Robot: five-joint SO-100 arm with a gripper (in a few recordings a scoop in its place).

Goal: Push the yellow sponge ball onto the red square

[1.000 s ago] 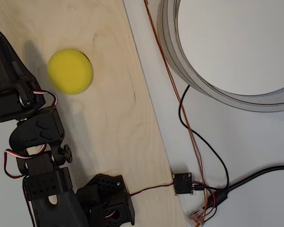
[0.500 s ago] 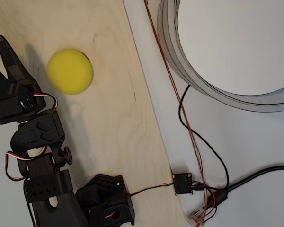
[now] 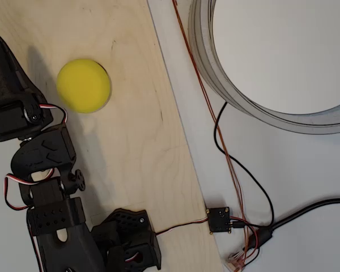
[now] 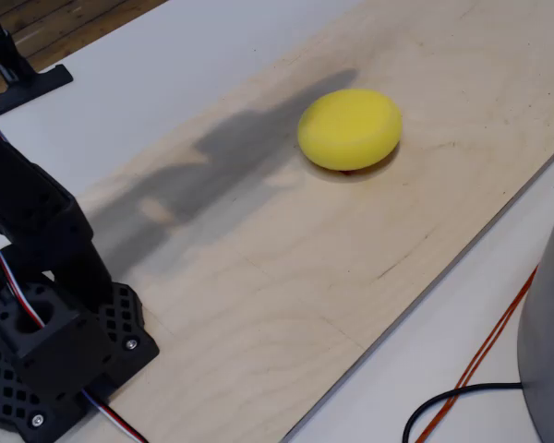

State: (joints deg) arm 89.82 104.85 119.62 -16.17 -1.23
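Just one yellow sponge ball [image 4: 350, 128] — unheld.

Pale plywood board [image 4: 286, 277] on white table [image 4: 166, 74], wood floor beyond, soft shadows

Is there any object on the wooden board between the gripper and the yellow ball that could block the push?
Nothing visible stands between them. In the overhead view the gripper is left of the yellow sponge ball, with only bare wooden board between. In the fixed view a red sliver shows under the ball's edge.

Ball [image 3: 83, 85] on board [image 3: 136, 141], right of claw [image 3: 4, 59]
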